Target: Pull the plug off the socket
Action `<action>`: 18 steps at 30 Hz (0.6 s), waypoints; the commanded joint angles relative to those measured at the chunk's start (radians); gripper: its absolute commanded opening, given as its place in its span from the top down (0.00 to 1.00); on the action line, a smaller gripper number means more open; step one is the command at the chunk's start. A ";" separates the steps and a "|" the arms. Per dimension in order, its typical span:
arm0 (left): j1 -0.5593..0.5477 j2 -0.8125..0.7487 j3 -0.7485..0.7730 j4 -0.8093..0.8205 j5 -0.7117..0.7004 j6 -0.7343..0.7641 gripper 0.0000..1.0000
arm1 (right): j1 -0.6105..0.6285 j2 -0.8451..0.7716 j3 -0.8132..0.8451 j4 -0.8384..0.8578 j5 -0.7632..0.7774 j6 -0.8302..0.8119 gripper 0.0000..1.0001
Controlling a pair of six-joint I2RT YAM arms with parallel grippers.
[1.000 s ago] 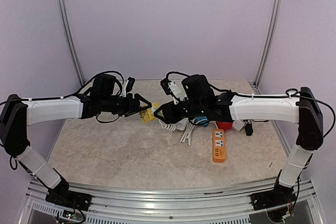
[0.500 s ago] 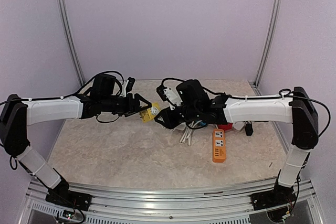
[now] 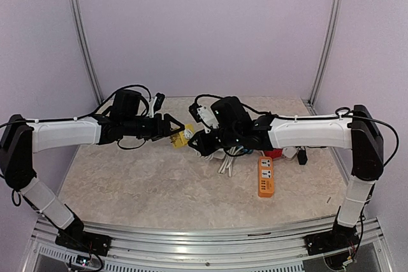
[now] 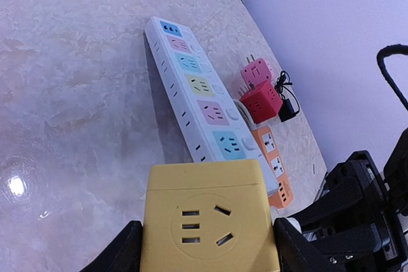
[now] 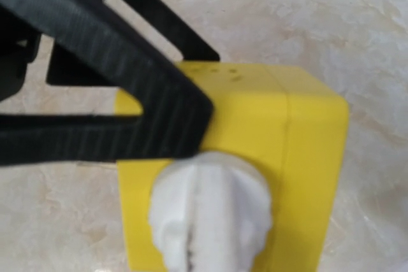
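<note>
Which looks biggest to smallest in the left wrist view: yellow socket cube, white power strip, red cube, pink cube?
1. yellow socket cube, though nearness inflates it.
2. white power strip.
3. red cube.
4. pink cube.

On the marbled table (image 4: pixel 76 62), a white power strip (image 4: pixel 191 87) lies near a red cube (image 4: pixel 261 101), pink cube (image 4: pixel 256 71) and orange strip (image 4: pixel 274 157).

In the right wrist view the white plug (image 5: pixel 210 218) is a blur, its lower end lost below the frame. In the left wrist view the yellow socket cube (image 4: pixel 207 221) runs off the bottom edge and covers the near end of the white power strip (image 4: pixel 191 87). From overhead the plug is just a small white patch.
</note>
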 commanded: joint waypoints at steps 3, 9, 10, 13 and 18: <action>-0.032 -0.013 0.001 0.024 0.049 0.107 0.84 | -0.069 -0.078 -0.091 0.133 -0.141 0.093 1.00; -0.032 -0.033 -0.016 0.046 0.062 0.111 0.84 | -0.114 -0.105 -0.159 0.232 -0.248 0.152 1.00; -0.032 -0.035 -0.018 0.049 0.064 0.111 0.84 | -0.114 -0.104 -0.159 0.236 -0.254 0.155 1.00; -0.032 -0.035 -0.022 0.053 0.057 0.108 0.84 | -0.113 -0.102 -0.162 0.262 -0.277 0.165 1.00; -0.034 -0.030 -0.008 0.006 -0.016 0.106 0.84 | -0.083 -0.109 -0.116 0.208 -0.217 0.132 1.00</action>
